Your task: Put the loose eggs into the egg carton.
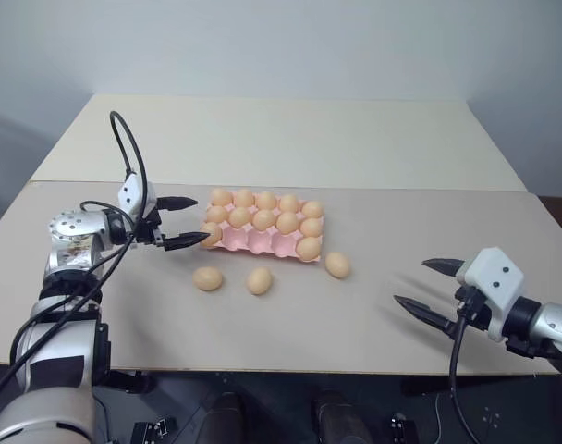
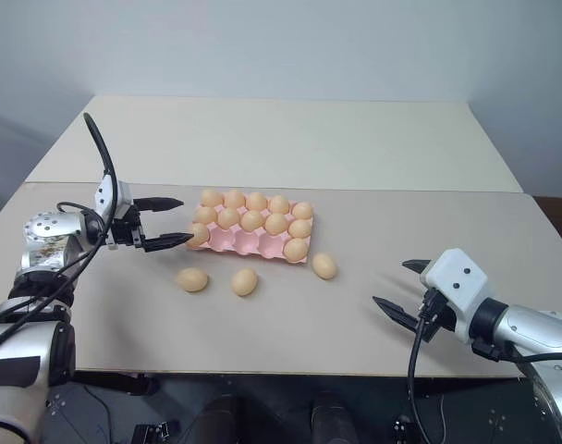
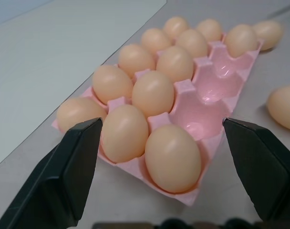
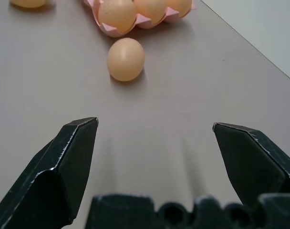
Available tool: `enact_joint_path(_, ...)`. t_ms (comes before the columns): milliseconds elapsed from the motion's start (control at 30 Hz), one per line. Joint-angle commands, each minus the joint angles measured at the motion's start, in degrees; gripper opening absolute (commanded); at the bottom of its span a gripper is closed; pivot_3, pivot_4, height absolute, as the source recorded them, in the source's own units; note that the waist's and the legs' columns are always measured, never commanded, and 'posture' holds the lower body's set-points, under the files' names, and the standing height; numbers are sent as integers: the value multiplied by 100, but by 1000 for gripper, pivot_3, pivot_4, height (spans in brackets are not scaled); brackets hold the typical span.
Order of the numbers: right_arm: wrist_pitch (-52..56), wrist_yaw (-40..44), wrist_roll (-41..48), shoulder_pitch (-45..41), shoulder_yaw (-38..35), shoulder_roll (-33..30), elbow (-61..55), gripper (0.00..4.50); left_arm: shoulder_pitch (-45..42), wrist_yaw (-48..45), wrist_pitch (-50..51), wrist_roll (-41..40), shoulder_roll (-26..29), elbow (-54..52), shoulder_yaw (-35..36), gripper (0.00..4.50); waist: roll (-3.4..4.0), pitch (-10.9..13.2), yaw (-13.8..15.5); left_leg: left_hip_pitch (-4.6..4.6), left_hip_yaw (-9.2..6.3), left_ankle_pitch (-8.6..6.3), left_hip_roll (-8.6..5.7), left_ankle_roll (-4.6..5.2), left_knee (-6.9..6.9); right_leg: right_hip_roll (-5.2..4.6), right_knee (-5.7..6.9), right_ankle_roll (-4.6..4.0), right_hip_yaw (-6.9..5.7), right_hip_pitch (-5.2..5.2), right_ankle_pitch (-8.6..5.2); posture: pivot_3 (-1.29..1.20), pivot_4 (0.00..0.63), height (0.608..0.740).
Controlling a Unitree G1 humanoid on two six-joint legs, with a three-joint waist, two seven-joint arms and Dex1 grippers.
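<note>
The pink egg carton [image 1: 262, 243] lies mid-table with several eggs in its cups; three cups in the middle of its near row are bare [image 3: 207, 90]. Three loose eggs rest on the table: two in front of the carton [image 1: 207, 278] [image 1: 259, 281] and one off its right near corner [image 1: 336, 265]. My left gripper [image 1: 200, 220] stands open at the carton's left end, its fingers on either side of the egg [image 3: 172, 157] seated in the near corner cup, not touching it. Far to the right, my right gripper [image 1: 410, 282] hangs open and empty, pointing toward the right-hand loose egg [image 4: 126, 58].
The tan table [image 1: 355, 314] is made of two tops joined by a seam behind the carton. Its front edge runs just below my right gripper. Bare tabletop lies between the loose eggs and that gripper.
</note>
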Motion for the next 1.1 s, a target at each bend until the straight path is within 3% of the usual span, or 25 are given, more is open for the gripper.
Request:
enact_joint_path(33, -48, 482, 557, 64, -585, -118, -349, 4500, 334, -550, 295, -406, 471, -760, 241, 4365, 1, 0, -20, 0, 0, 0, 1, 0, 0, 0, 1, 0, 0, -1, 0, 0, 150, 740)
enact_joint_path(267, -95, 1199, 1334, -147, -874, -436, -454, 4500, 1378, -770, 783, -873, 1173, -2062, 301, 4365, 2, 0, 12, 9, 1, 0, 6, 0, -1, 2, 5, 0, 2, 4, 0, 0, 150, 740)
enact_joint_path(467, -339, 1636, 1435, -344, -626, -529, -397, 4500, 1945, -769, 1114, -1162, 1231, -2922, 300, 4365, 1, 0, 78, 3, 1, 0, 5, 0, 0, -2, -4, 1, -3, 6, -1, 0, 150, 740)
enact_joint_path(767, -380, 1582, 1263, -335, -576, -532, -345, 4500, 1959, -756, 1298, -1178, 1097, -3204, 242, 4365, 1, 0, 56, 4, 2, 0, 5, 0, 0, 0, -5, 0, -2, 5, -1, 0, 150, 740)
enact_joint_path(1100, -368, 1374, 1180, -270, -493, -466, -404, 4500, 1821, -770, 802, -884, 1112, -3204, -306, 4365, 1, 0, 35, 5, 2, 0, 5, 0, 0, 0, -4, 0, -2, 5, -1, 0, 150, 740)
